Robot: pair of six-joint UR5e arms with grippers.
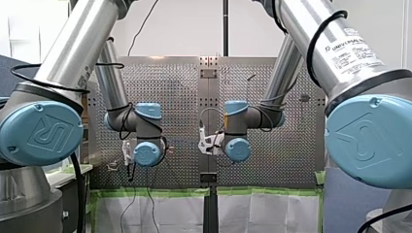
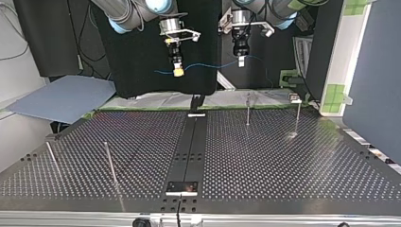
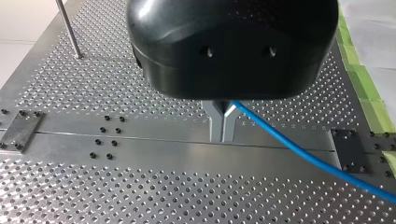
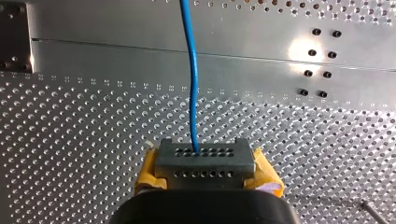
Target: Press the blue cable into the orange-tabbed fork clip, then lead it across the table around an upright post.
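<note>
The thin blue cable [image 2: 204,65] hangs in the air between my two grippers, well above the perforated table [image 2: 283,161]. My right gripper [image 2: 178,72], with yellow pads, is at the top view's left and my left gripper [image 2: 241,61] is to its right. In the left wrist view the metal fingers [image 3: 223,137] are shut on the blue cable [image 3: 299,149], which trails off to one side. In the right wrist view my right gripper [image 4: 204,158] is shut on the cable [image 4: 191,70], which runs straight ahead of it. No orange-tabbed clip shows in any view.
Thin upright posts stand on the table: two at the top view's far right [image 2: 248,113] [image 2: 298,118] and two at its near left [image 2: 109,161] [image 2: 51,158]. A dark rail [image 2: 191,151] runs down the table's middle. One post [image 3: 70,30] stands beyond my left gripper.
</note>
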